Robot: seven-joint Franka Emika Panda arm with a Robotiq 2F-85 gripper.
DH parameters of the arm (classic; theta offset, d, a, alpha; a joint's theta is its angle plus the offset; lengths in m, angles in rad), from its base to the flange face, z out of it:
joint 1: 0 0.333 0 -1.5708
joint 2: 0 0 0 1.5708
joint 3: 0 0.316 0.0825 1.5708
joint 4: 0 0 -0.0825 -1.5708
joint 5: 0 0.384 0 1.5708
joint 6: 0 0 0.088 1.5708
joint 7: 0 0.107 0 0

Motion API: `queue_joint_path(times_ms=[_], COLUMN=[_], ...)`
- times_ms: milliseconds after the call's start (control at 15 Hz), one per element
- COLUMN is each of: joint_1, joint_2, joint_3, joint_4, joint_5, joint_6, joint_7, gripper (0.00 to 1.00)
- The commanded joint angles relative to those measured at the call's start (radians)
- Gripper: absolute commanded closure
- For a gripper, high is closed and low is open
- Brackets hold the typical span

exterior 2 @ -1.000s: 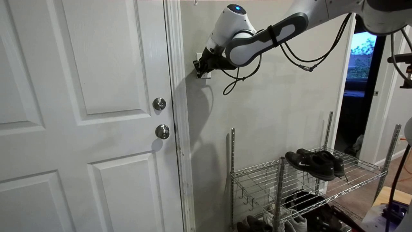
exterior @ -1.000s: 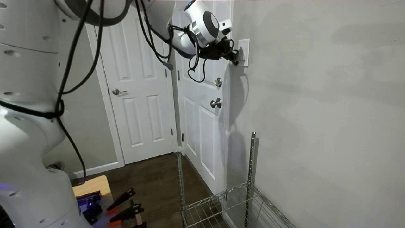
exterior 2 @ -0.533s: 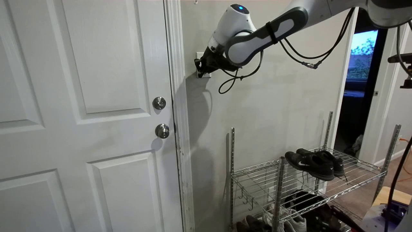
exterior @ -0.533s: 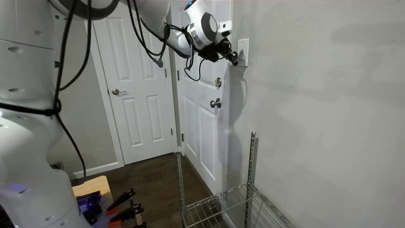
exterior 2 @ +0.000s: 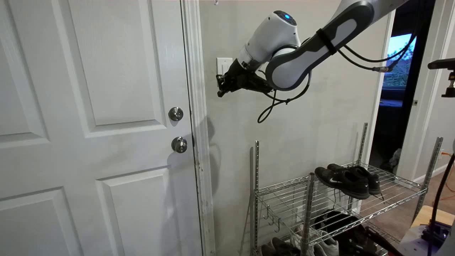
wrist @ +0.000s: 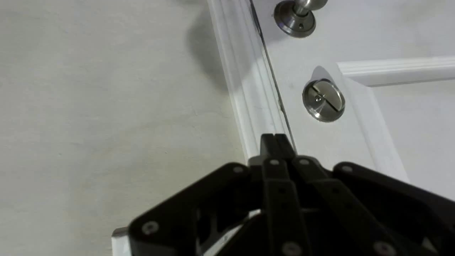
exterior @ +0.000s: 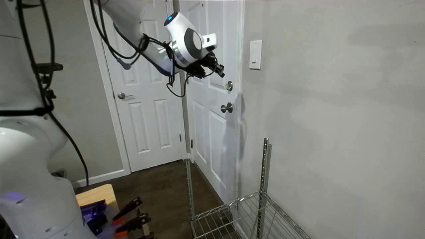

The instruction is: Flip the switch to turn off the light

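Arm [exterior 2: 316, 51] bent, I'm pointing its pressed-together claw [wrist: 275, 138] downward, apart from the switch [exterior: 255, 54]; black shoes [exterior 2: 343, 183] are resting on the rack [exterior 2: 308, 213].

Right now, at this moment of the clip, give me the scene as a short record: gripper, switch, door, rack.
effector: gripper, shut, holding nothing
target: white wall switch, beside the door frame; on or off cannot be told
contact: none, gripper apart from switch
entry: white door, shut, deadbolt above round knob
storage: wire rack, black shoes resting on it
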Motion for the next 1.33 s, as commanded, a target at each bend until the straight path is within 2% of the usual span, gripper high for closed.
queue_joint_path(times_ms=[0, 200, 533, 1000, 1267], joint_1=[-0.024, -0.045, -0.07, -0.079, -0.05], joint_2=[-0.161, -0.209, -0.217, -0.186, -0.14], joint_3=[-0.03, -0.063, -0.098, -0.087, -0.095], joint_4=[-0.153, -0.181, -0.135, -0.015, 0.021], joint_5=[0.022, 0.012, -0.002, -0.03, 0.001], joint_6=[0.051, 0.038, 0.028, -0.013, -0.027], joint_7=[0.073, 0.114, 0.099, 0.084, 0.054], gripper=[0.99, 0.98, 0.98, 0.99, 0.98])
